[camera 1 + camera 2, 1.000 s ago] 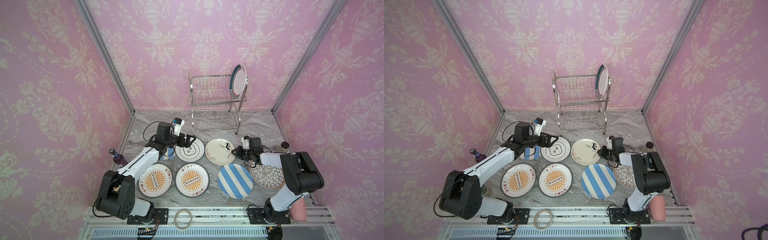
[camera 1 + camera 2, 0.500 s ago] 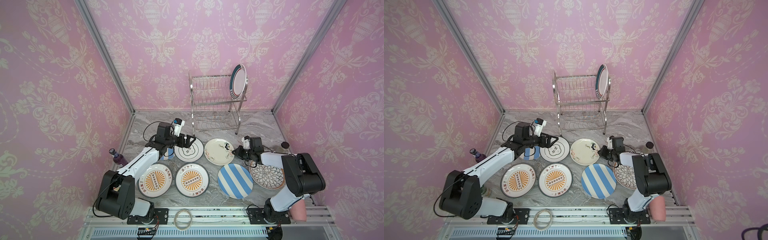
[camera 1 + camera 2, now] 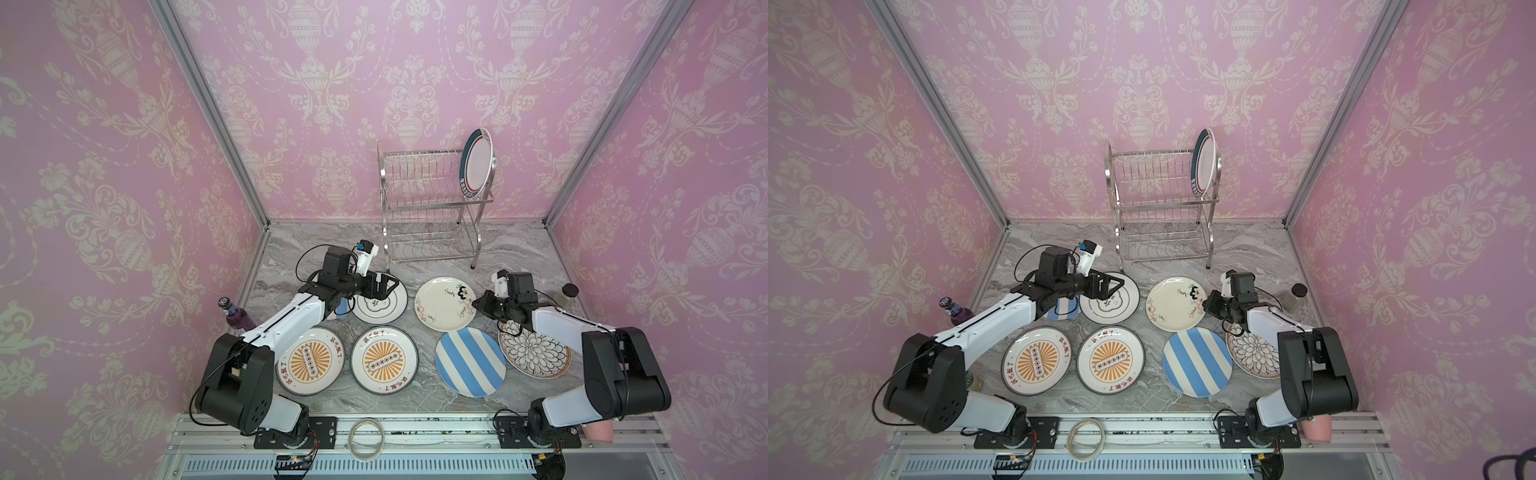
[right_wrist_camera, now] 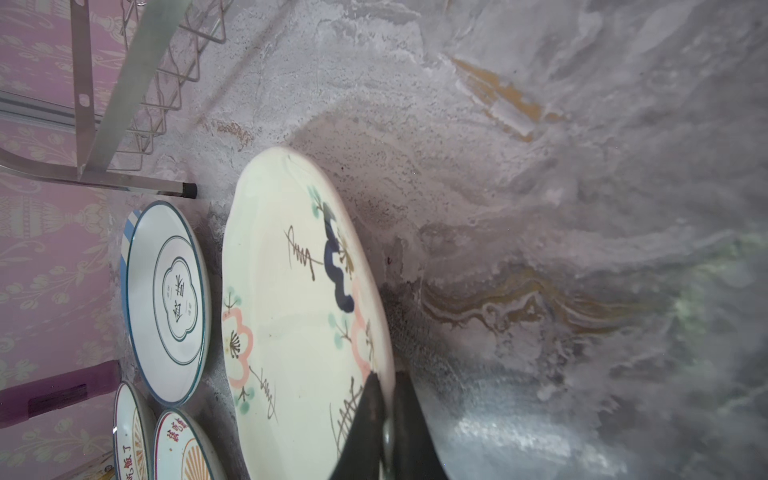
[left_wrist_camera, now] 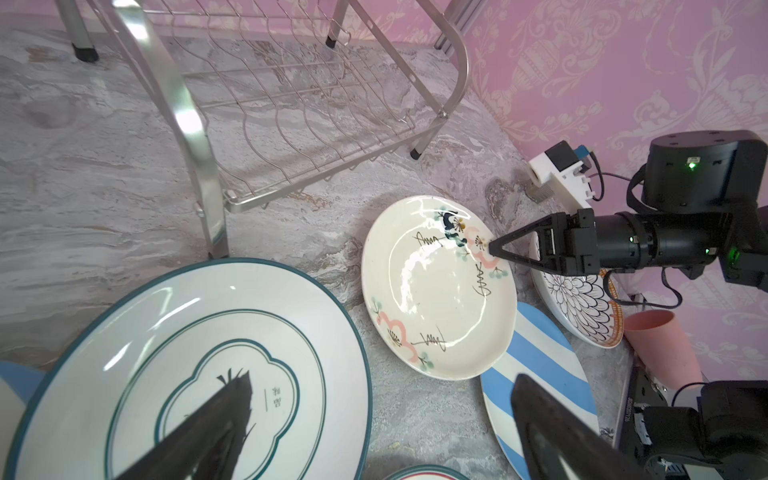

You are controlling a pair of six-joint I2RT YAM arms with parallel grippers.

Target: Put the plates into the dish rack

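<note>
Now the right tool (image 3: 477, 304) is clamped on the rim of the round cream ceramic plate with doodles (image 3: 440, 305). Its jaws stood slightly apart a second ago and have since come together, and the right wrist view shows the rim pinched between the fingertips (image 4: 370, 409). The plate itself has shifted a little to the right, reaching away from the tool's tips across the grey marbled table (image 3: 519, 253). I cannot tell whether the gripped edge is off the table.

Under this tool's wrist sits the round black petal-patterned plate (image 3: 536, 353). The round blue-and-white striped plate (image 3: 471, 361) lies just beside the cream one.

The left tool (image 3: 392, 286) is moving, jaws wide apart, over the round white plate with a teal outline (image 3: 380, 309). Ahead of its tips stands the shiny steel wire dish rack (image 3: 424, 208), with a teal-rimmed plate (image 3: 478, 164) upright in the top tier. Behind the tool, near its arm's base, lie two orange sunburst plates (image 3: 309, 359) (image 3: 384, 359).
</note>
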